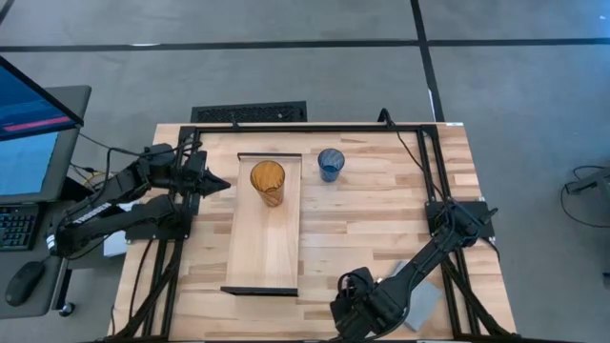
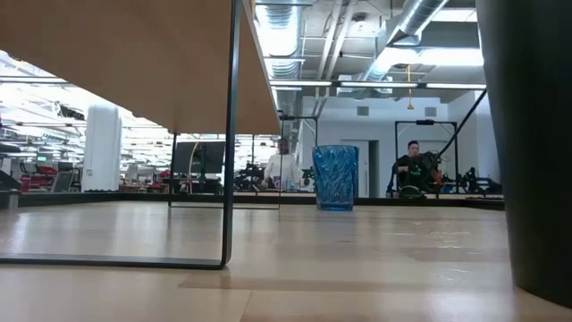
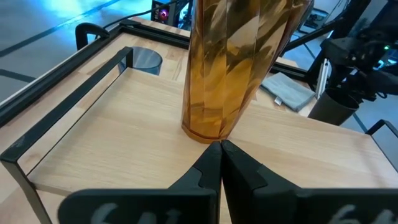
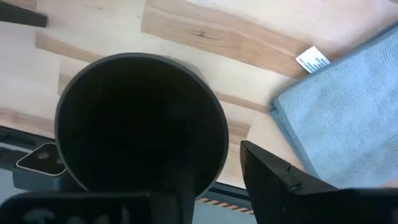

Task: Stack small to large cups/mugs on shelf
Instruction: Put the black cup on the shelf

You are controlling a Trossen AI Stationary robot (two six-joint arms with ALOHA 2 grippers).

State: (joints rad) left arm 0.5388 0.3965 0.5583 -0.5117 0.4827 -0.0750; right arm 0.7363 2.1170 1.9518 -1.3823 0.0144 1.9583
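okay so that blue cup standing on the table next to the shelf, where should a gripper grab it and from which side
Probably by the rim from straight above. The blue cup stands upright with its mouth open, apart from the shelf and the amber cup, so one finger can drop inside and one outside. Its faceted wall narrows downward, so a side pinch might slip.

I take the shelf (image 1: 265, 250) as my landmark on the desk (image 1: 372, 219). One cup (image 1: 268, 182) stands on the shelf's far end. A second cup (image 1: 331, 164) stands on the desk just right of that end. Left of the shelf my left gripper (image 1: 223, 184) points at the first cup. Right of the shelf's near end my right gripper (image 1: 345, 310) is closing on the third cup (image 4: 140, 121), with a cloth (image 1: 422, 297) beside it.
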